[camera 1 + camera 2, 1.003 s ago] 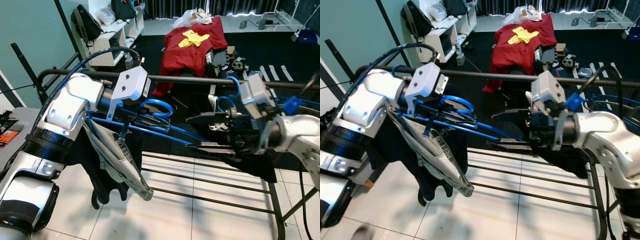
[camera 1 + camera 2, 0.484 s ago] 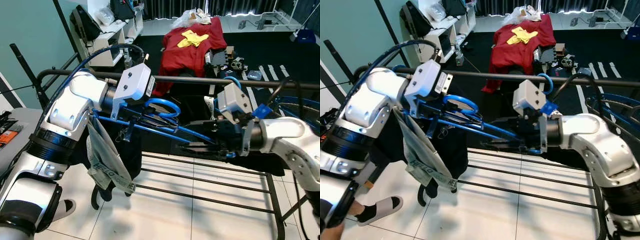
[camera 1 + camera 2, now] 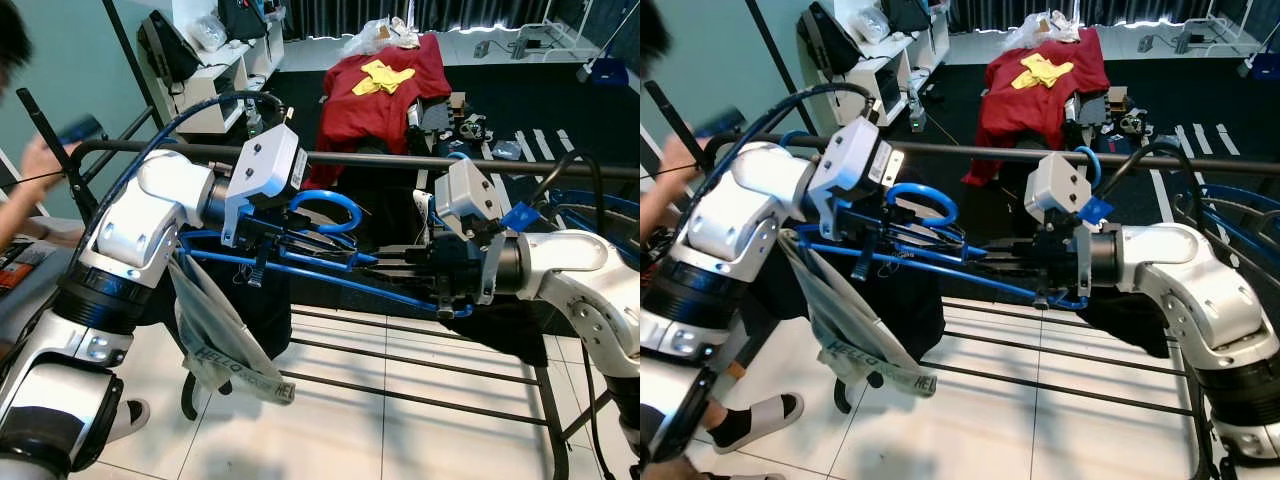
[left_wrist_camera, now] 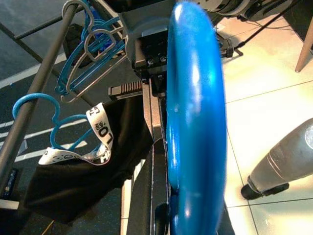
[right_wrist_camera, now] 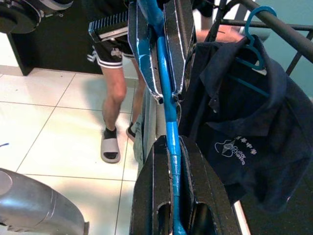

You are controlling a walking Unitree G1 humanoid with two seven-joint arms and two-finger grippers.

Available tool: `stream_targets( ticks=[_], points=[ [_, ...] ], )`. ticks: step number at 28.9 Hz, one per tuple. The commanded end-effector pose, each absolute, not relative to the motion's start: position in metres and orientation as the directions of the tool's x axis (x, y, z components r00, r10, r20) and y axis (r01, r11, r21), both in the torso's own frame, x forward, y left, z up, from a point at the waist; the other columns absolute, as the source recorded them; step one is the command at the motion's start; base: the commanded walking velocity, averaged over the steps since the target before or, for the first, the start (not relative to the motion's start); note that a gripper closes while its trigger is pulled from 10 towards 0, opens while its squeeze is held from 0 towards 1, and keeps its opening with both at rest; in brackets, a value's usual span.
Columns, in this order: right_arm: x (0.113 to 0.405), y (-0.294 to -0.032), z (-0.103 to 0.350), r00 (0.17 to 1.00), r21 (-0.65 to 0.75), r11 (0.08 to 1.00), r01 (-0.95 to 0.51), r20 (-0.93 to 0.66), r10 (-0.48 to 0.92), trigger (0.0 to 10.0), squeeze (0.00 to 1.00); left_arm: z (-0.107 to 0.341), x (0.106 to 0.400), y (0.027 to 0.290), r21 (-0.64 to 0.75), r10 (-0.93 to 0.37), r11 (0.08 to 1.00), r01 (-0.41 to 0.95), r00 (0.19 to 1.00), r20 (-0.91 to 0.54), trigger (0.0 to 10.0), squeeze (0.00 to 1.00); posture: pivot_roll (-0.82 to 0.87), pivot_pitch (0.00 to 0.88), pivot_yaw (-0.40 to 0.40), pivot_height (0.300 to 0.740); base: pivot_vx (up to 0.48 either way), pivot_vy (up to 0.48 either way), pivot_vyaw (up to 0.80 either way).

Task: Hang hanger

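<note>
A blue plastic hanger (image 3: 322, 208) is held level just below the dark rail (image 3: 380, 160) of a clothes rack. A grey garment (image 3: 215, 335) droops from its left end. My left gripper (image 3: 345, 258) is shut on the hanger near the hook, which looms large as the blue hook (image 4: 195, 122) in the left wrist view. My right gripper (image 3: 388, 266) reaches in from the right and is shut on the hanger's upper arm. The two sets of fingertips almost meet at the middle of the hanger.
Other blue hangers (image 4: 90, 44) and a navy shirt (image 5: 244, 132) hang on the rail. A person stands at my left, hand (image 3: 40, 165) raised and sandalled foot (image 3: 760, 410) on the tiles. The rack's lower bars (image 3: 420, 360) cross below. A red cloth (image 3: 380, 90) lies behind.
My right gripper came in from the right and shut on the hanger's upper arm. The grey garment swung. A person's hand appeared at the left.
</note>
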State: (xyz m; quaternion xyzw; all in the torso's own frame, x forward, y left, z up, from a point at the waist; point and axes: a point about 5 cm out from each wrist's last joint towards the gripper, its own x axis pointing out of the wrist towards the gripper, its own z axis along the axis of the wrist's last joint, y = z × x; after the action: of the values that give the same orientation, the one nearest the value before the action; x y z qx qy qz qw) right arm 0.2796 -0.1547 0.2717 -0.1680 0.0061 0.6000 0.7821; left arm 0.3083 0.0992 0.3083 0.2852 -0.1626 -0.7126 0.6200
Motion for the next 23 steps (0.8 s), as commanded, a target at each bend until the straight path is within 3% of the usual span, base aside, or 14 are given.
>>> stream_targets(
  ticks=[1,2,3,4,5,10,12,20,21,22,23],
  points=[
    [0.279,-0.147,0.276,0.262,-0.265,0.210,-0.941,-0.179,0.948,0.0,0.00,0.316,0.295,0.088,0.612,-0.970,-0.243,0.753,-0.170,-0.175,10.0,0.00,-0.10,0.000,0.075,0.740,0.000,0.000,0.00],
    [0.279,-0.147,0.276,0.262,-0.265,0.210,-0.941,-0.179,0.948,0.0,0.00,0.316,0.295,0.088,0.612,-0.970,-0.243,0.753,-0.170,-0.175,10.0,0.00,-0.10,0.000,0.075,0.740,0.000,0.000,0.00],
    [0.280,-0.147,0.276,0.267,-0.268,0.215,-0.939,-0.176,0.947,0.0,0.00,0.318,0.294,0.087,0.588,-0.971,-0.237,0.773,-0.190,-0.143,10.0,0.20,-0.09,0.000,0.075,0.740,0.000,0.000,0.00],
    [0.280,-0.147,0.276,0.267,-0.268,0.215,-0.939,-0.176,0.947,0.0,0.00,0.318,0.294,0.087,0.588,-0.971,-0.237,0.773,-0.190,-0.143,10.0,0.20,-0.09,0.000,0.075,0.740,0.000,0.000,0.00],
    [0.280,-0.147,0.276,0.269,-0.268,0.217,-0.939,-0.175,0.947,0.0,0.00,0.319,0.295,0.087,0.567,-0.972,-0.235,0.789,-0.196,-0.131,10.0,1.00,-0.09,0.000,0.075,0.740,0.000,0.000,0.00],
    [0.280,-0.148,0.277,0.273,-0.268,0.222,-0.937,-0.168,0.947,0.0,0.00,0.320,0.298,0.089,0.551,-0.975,-0.223,0.804,-0.184,-0.126,10.0,1.00,-0.09,0.000,0.075,0.740,0.000,0.000,0.00],
    [0.280,-0.150,0.279,0.291,-0.273,0.244,-0.930,-0.146,0.946,0.0,0.00,0.333,0.308,0.100,0.580,-0.994,-0.113,0.807,-0.098,-0.057,10.0,1.00,-0.09,0.000,0.076,0.740,0.000,0.000,0.00],
    [0.280,-0.157,0.286,0.337,-0.287,0.297,-0.910,-0.099,0.936,0.0,0.00,0.364,0.318,0.127,0.609,-0.992,0.096,0.788,0.027,0.121,10.0,1.00,-0.09,0.000,0.075,0.740,0.000,0.000,0.00],
    [0.280,-0.160,0.288,0.360,-0.292,0.325,-0.900,-0.076,0.930,0.0,0.00,0.375,0.320,0.139,0.600,-0.977,0.179,0.780,0.070,0.201,10.0,1.00,-0.09,0.000,0.077,0.740,0.000,0.000,0.00],
    [0.280,-0.160,0.288,0.360,-0.292,0.325,-0.900,-0.076,0.930,0.0,0.00,0.375,0.320,0.139,0.600,-0.977,0.179,0.780,0.070,0.201,10.0,1.00,-0.09,0.000,0.077,0.740,0.000,0.000,0.00],
    [0.280,-0.164,0.291,0.382,-0.295,0.351,-0.889,-0.052,0.923,0.0,0.00,0.384,0.321,0.150,0.583,-0.955,0.253,0.772,0.105,0.277,10.0,1.00,-0.09,0.000,0.077,0.740,0.000,0.000,0.00]
  ],
)
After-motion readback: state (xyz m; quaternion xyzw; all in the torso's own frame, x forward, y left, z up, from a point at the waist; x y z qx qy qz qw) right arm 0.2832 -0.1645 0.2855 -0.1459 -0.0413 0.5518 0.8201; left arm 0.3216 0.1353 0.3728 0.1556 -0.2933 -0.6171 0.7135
